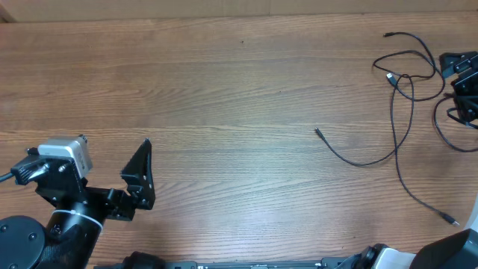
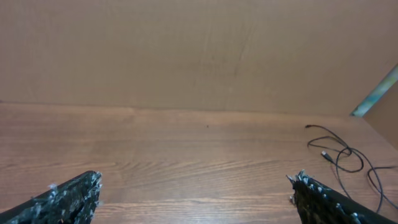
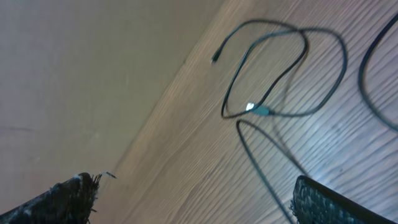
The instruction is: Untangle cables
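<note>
Table [image 1: 194, 90]: wood-grain top, fills the overhead view. Plain brown wall [image 2: 186, 50] along its far edge in the left wrist view, with a pale slanted strip [image 2: 376, 93] at the wall's right end.

Left arm [image 1: 67, 217]: lower left of the overhead frame, with a grey wrist camera [image 1: 69, 155] on it. Left gripper [image 2: 194, 190]: jaws wide apart, holding nothing, only table between the fingers. It is well apart from the cables.

Right gripper [image 3: 193, 193]: jaws wide apart, gripping nothing. Its arm sits at the right edge of the overhead frame, just beside the cables.

Cables [image 1: 407, 75]: upper right of the overhead frame, lying flat on the table. They are thin, black and slack, in loose loops that overlap and cross each other.
- A silvery plug [image 1: 390, 77] lies inside the loops.
- One plug end [image 1: 387, 34] is near the top.
- One strand sweeps down-left to a tip [image 1: 317, 132] at centre right.
- A long strand runs to a small plug [image 1: 453, 220] at lower right.

The right wrist view is blurred. The loops sit in its upper right and the silvery plug glints mid-frame.

There is a thicker black loop [image 1: 447, 131] at the right edge. Cannot tell whether it is a cable or the arm's wire.
</note>
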Robot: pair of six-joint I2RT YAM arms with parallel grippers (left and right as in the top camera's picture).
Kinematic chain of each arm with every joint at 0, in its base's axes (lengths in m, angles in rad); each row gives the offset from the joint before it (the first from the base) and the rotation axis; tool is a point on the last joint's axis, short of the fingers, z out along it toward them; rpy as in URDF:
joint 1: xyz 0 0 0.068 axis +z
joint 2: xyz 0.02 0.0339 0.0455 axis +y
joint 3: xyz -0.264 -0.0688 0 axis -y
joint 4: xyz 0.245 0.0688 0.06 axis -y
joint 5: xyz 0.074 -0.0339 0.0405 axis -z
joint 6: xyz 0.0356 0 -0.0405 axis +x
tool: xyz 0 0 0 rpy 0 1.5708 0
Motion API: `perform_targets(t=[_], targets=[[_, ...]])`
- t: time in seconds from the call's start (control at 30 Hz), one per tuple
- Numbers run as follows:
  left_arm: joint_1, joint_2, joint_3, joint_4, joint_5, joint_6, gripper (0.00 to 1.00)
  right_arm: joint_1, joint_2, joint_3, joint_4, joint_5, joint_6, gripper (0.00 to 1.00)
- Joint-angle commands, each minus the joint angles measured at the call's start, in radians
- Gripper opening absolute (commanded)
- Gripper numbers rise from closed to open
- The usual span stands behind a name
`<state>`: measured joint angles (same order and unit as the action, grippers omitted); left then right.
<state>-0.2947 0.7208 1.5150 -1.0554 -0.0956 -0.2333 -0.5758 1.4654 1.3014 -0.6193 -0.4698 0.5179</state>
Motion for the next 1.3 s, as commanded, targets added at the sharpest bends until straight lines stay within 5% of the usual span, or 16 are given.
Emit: perform_targets(t=[0.0,0.23,0.5,0.97,1.27], targets=[[-0.007,0.010,-0.003,-0.005,0.014,0.010,0.99,-0.004,-0.006,0.024,-0.035,-0.033,0.002,1.00],[-0.007,0.011,-0.003,-0.010,-0.050,0.009,0.99,-0.004,-0.006,0.024,-0.084,-0.009,-0.027,1.00],[-0.007,0.017,-0.003,-0.009,-0.080,0.009,1.00,-0.005,0.008,0.024,-0.140,0.164,0.217,1.00],[-0.007,0.071,-0.003,-0.016,-0.080,0.010,1.00,-0.023,0.261,0.024,-0.043,0.103,0.296,1.00],[-0.007,0.144,-0.003,-0.003,-0.080,0.032,0.99,-0.001,0.403,0.024,0.179,0.022,0.400,1.00]])
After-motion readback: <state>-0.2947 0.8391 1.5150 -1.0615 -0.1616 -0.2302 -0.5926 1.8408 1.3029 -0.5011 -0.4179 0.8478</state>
